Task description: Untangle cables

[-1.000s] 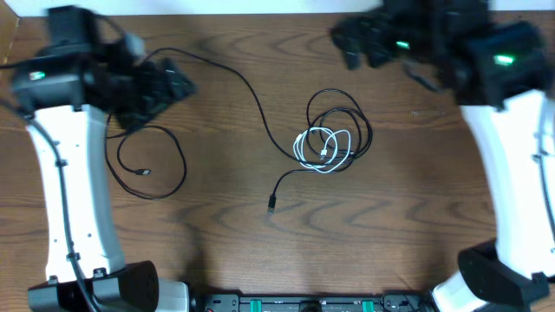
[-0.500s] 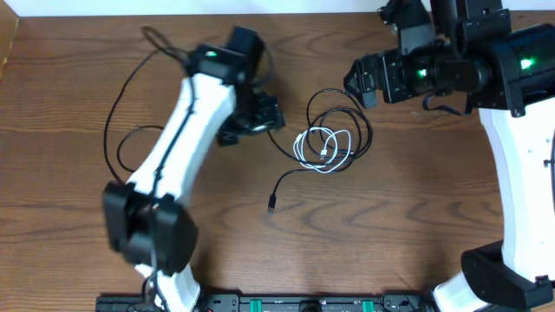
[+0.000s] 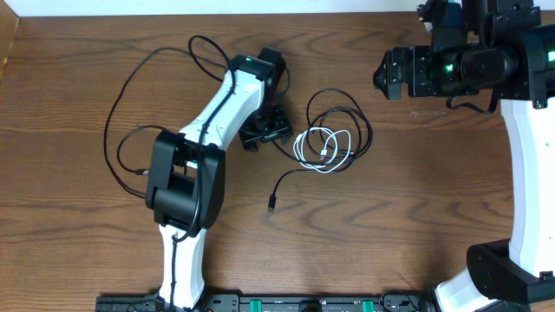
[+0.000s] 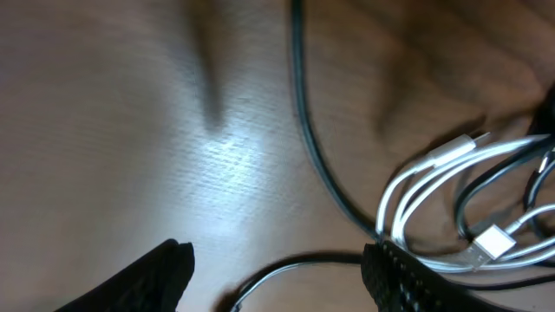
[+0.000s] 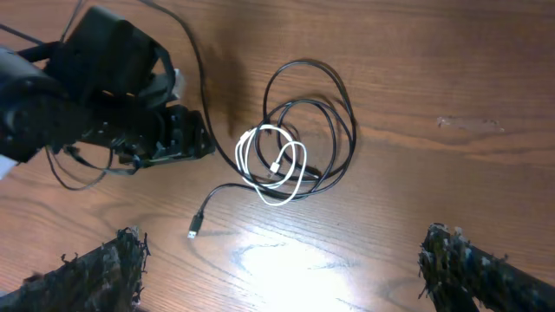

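My left gripper (image 3: 276, 134), jaws spread, was at nine o'clock of the cables (image 3: 314, 133); my right gripper (image 3: 383, 74) gaped at one o'clock.

overhead cam straight down on table (image 3: 390, 225), l wrist v close, r wrist high, all share white cable (image 3: 323, 147)

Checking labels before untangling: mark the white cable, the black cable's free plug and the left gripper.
white cable (image 3: 301, 147): overhead, coil's left edge.
black cable's free plug (image 3: 271, 208): overhead, plug tip.
left gripper (image 3: 277, 134): overhead, between fingertips.
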{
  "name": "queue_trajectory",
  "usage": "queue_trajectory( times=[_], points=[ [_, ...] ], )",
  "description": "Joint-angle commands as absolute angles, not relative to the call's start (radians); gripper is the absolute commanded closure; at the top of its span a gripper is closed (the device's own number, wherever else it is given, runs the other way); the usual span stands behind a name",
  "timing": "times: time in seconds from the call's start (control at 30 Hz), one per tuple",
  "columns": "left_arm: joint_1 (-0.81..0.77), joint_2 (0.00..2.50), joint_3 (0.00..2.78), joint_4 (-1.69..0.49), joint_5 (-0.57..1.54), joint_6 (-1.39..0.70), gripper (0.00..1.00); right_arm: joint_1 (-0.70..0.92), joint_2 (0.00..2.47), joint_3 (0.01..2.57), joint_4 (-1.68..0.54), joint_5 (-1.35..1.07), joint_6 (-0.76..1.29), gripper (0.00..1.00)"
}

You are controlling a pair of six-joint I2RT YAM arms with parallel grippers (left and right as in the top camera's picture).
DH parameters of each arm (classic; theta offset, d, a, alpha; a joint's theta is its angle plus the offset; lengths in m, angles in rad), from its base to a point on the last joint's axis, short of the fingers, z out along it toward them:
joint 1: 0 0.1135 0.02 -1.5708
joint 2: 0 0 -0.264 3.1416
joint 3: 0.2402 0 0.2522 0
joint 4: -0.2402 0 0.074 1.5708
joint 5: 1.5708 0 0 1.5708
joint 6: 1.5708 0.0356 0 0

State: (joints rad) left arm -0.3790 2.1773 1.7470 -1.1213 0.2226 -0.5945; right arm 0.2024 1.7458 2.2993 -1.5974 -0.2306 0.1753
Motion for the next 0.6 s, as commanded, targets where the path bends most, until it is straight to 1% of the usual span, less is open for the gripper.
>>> queue_trajectory(
  times=[0.0,0.2,0.33,0.57],
  points=[
    [-0.398,2.208,1.749,-1.092,0.235,-0.578,0.32,0.204,1.749,2.302,-1.599,-0.202,0.186,0.01],
    [-0.402,2.22,1.714,-1.021,0.2,-0.582,0.32,0.204,1.749,2.302,-1.599,-0.201,0.186,0.01],
    [-0.395,2.22,1.684,-1.007,0.16,-0.577,0.32,0.204,1.749,2.302,-1.601,-0.2,0.186,0.01],
    [-0.389,2.222,1.674,-0.974,0.151,-0.577,0.34,0.204,1.749,2.302,-1.596,-0.2,0.186,0.01]
  ],
)
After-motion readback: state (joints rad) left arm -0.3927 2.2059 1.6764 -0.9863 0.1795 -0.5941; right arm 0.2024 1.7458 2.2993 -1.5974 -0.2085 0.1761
